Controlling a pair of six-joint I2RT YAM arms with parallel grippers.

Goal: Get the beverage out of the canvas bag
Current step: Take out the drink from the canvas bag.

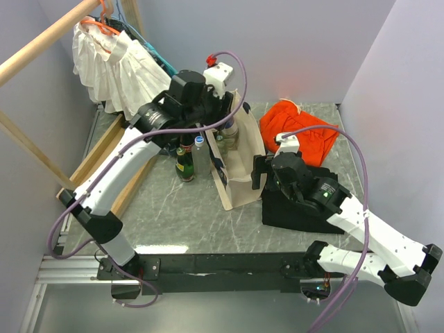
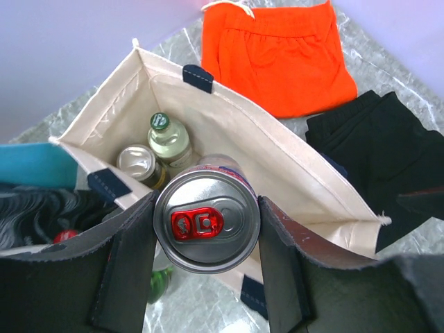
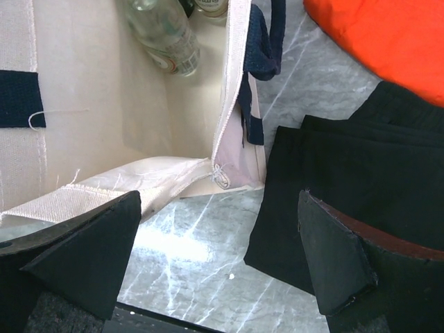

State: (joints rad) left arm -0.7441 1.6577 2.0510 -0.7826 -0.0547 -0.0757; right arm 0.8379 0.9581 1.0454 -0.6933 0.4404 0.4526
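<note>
Plainly, the left gripper (image 2: 206,244) is clamped on a silver can (image 2: 207,208) with a red pull tab, one dark finger (image 2: 128,267) pressed to each side of it. The can stands upright over the open mouth of the canvas bag (image 2: 243,132), close to the bag's far end. I cannot tell from where I stand whether its bottom has cleared the rim. Down inside the bag sit a pale bottle with a green cap (image 2: 166,139) and a second can (image 2: 139,161), the two touching, tucked toward one end. The bag itself stands upright on the grey marbled table (image 1: 180,215), its dark strap patches showing on the walls. Just beside it on the left are a dark green bottle (image 1: 184,163) and a clear bottle with a blue cap (image 1: 201,154). On the other side, the right gripper (image 3: 211,257) hangs with its fingers spread wide and nothing between them, well above the table by the bag's near corner. A folded black cloth (image 3: 347,173) lies right next to that corner, and an orange cloth (image 1: 298,128) lies beyond it toward the back wall. Far off at the back left, a white garment (image 1: 118,66) hangs from an orange hanger on a wooden rail.
</note>
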